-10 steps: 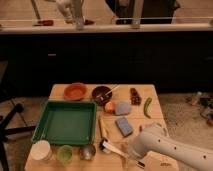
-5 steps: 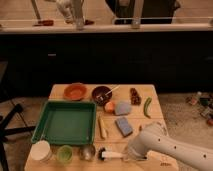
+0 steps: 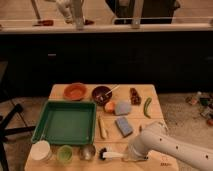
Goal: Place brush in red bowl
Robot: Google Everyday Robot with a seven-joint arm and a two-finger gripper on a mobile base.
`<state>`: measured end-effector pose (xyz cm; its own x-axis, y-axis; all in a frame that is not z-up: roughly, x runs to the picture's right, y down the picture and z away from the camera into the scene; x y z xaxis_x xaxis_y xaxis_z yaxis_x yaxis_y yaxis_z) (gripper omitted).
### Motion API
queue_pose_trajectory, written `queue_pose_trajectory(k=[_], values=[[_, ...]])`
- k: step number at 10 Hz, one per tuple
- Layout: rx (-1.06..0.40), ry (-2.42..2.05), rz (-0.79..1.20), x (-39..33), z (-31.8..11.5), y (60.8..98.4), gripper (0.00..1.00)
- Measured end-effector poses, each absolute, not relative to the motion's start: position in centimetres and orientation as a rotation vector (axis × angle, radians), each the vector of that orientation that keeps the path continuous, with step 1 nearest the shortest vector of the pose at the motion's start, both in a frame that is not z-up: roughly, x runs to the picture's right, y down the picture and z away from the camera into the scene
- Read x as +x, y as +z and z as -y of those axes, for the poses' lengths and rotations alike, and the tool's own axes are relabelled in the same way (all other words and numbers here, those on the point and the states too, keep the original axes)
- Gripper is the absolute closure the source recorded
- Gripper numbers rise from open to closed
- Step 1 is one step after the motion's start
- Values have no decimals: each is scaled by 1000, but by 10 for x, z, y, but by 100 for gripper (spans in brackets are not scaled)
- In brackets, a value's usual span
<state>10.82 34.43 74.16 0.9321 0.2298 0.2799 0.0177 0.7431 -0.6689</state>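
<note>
Brush [image 3: 112,154] crosswise, bristles left, handle in gripper [image 3: 130,156]

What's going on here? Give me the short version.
The robot's one arm reaches down at the table's front edge. Its pincer is shut on the handle end of the dish brush, which lies on the wood with its head pointing left, not yet lifted. The red bowl sits empty at the far side, behind the green tray, so the carry is yet to come.
</note>
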Motion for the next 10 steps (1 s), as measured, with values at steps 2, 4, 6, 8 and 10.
queue_pose_trajectory(k=[2, 4, 6, 8, 10], values=[[-695, 130, 378, 107, -322, 737, 100], [-663, 120, 385, 100, -295, 734, 100], [-632, 104, 388, 87, -272, 730, 100], [-592, 60, 398, 62, -250, 721, 100], [-564, 35, 401, 47, -235, 717, 100]])
